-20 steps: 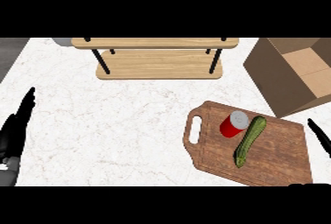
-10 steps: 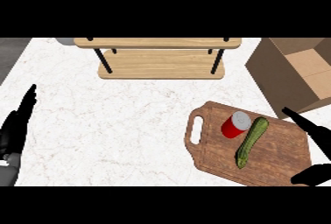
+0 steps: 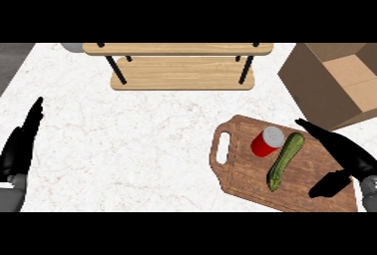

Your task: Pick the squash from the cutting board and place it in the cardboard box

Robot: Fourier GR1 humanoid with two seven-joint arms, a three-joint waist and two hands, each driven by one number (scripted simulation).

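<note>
The right hand, fingers straight and holding nothing, has advanced over the cutting board beside the squash lying next to a red can, while the cardboard box shows nothing inside and the open left hand rests at the left edge.

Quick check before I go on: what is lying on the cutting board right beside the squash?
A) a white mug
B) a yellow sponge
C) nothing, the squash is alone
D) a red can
D: a red can with a grey top lies on the cutting board just left of the green squash, while the right hand is over the board's right side, fingers straight.
</note>
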